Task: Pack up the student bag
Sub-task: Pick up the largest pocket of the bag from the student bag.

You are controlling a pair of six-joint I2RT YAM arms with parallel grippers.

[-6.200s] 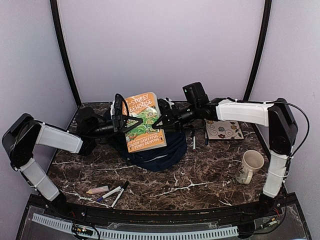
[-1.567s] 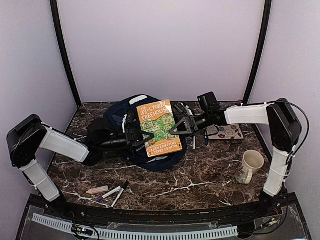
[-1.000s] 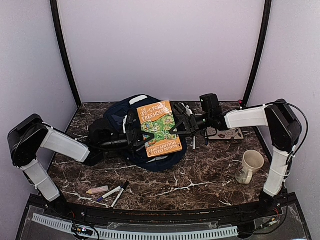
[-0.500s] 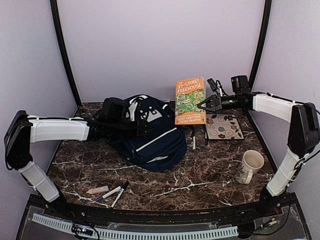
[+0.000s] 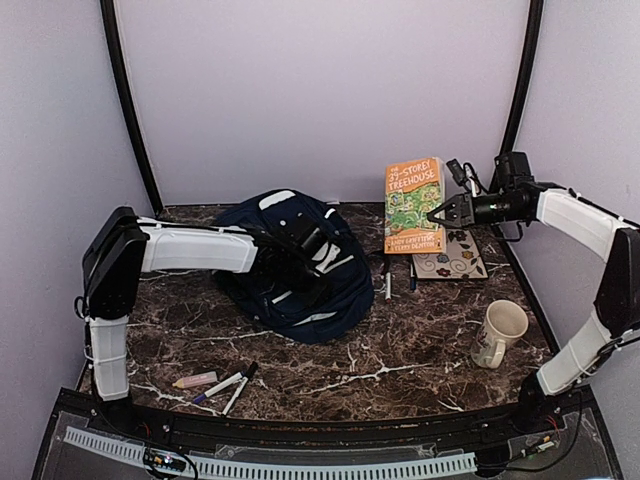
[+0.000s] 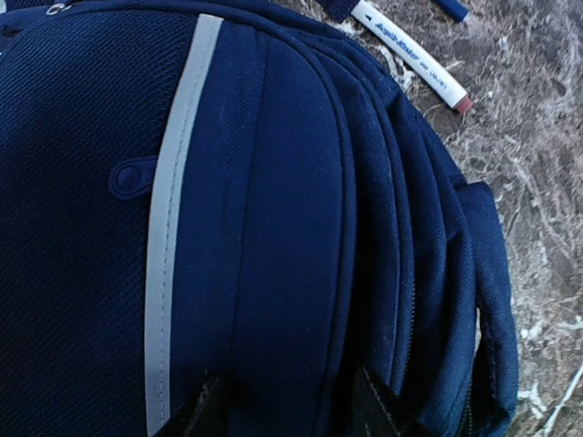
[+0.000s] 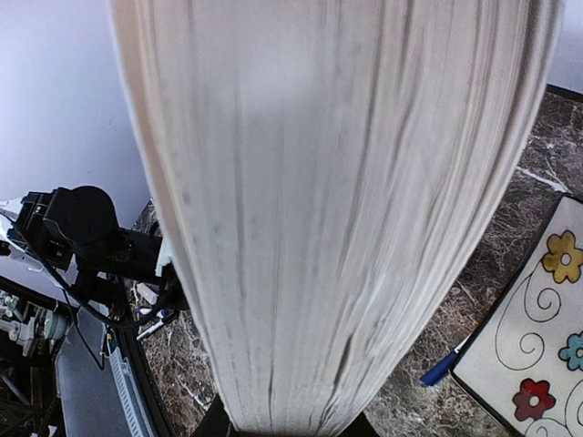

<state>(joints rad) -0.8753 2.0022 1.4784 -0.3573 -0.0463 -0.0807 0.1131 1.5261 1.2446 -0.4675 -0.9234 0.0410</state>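
Far middle of the desk (image 5: 400, 360): the student bag (image 5: 300, 290) lies flat, navy with thin white stripes, its rounded end toward the near edge.
Left gripper (image 6: 290, 411): right over the bag's front panel, fingers standing apart with flat navy fabric between them, nothing pinched; whether the tips touch the cloth I cannot tell.
Right gripper (image 5: 432, 213): raised above the far right corner, clamped on the side edge of the book.
Book (image 5: 413, 205): orange "39-Storey Treehouse" paperback, held upright in the air to the right of the bag and apart from it; its page edges fill the right wrist view.
Notebook (image 5: 448, 258): white cover with coloured flowers, flat by the far right edge, below the held book.
Pens (image 5: 388, 280): two, lying between the bag and the notebook; the white one sits just beside the bag.
Mug (image 5: 500, 332): cream, upright near the right edge, nearer than the notebook.
Markers (image 5: 225, 385): near left corner area, beside a pink highlighter (image 5: 195, 380), well apart from the bag.
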